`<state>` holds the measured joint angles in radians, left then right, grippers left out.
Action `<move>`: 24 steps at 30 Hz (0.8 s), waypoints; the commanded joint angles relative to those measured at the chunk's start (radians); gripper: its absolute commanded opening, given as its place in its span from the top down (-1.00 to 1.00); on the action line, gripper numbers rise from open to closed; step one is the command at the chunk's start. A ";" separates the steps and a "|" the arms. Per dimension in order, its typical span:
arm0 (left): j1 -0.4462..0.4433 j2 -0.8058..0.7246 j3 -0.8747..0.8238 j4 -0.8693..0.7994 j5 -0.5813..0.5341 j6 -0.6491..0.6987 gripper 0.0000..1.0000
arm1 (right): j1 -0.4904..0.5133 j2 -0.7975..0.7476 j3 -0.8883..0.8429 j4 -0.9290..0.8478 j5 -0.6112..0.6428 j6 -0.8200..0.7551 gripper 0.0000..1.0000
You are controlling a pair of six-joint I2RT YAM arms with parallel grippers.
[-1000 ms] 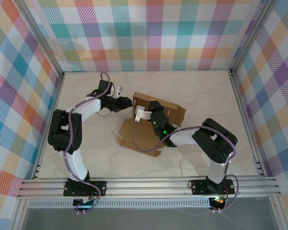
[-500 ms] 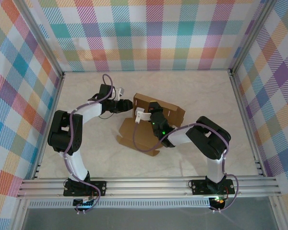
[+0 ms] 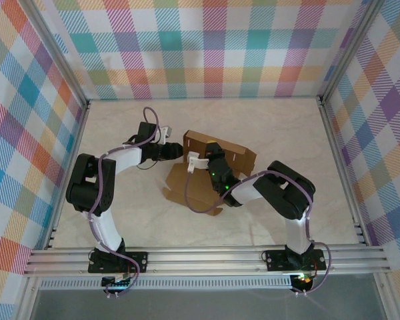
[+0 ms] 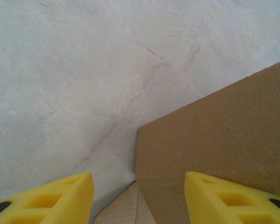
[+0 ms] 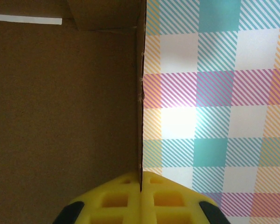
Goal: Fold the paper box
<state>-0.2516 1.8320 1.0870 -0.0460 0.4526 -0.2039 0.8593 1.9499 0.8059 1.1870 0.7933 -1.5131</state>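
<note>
The paper box [image 3: 192,191] is brown cardboard, half folded at mid-table: one panel lies flat and a wall stands upright behind it. My right gripper [image 3: 211,152] is shut on the top edge of that wall; in the right wrist view its yellow fingers [image 5: 116,203] pinch the thin cardboard edge [image 5: 140,140], with the wall's inner face [image 5: 60,116] to the left. My left gripper [image 3: 178,151] is open at the box's left end. In the left wrist view its fingers [image 4: 60,196] straddle the side edge of an upright panel [image 4: 214,140] without touching it.
The pale marbled table [image 3: 273,127] is fenced by plaid walls and aluminium rails [image 3: 207,260] along the near edge. Bare tabletop lies behind the box and to its right. A purple cable [image 3: 149,117] loops over the left arm.
My left gripper is still at the box's left end, and its jaws have opened slightly. The right arm's elbow has shifted a little left.
</note>
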 commanded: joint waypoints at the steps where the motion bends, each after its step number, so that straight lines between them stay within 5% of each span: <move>1: -0.009 -0.059 -0.037 0.060 -0.019 0.042 -0.09 | 0.012 0.017 -0.019 0.044 0.022 -0.018 1.00; 24: -0.011 -0.094 -0.134 0.210 0.120 0.140 -0.14 | 0.023 0.000 -0.023 0.000 0.033 0.031 1.00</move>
<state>-0.2523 1.7557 0.9646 0.1341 0.5220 -0.0944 0.8715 1.9499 0.7929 1.2057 0.8089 -1.5146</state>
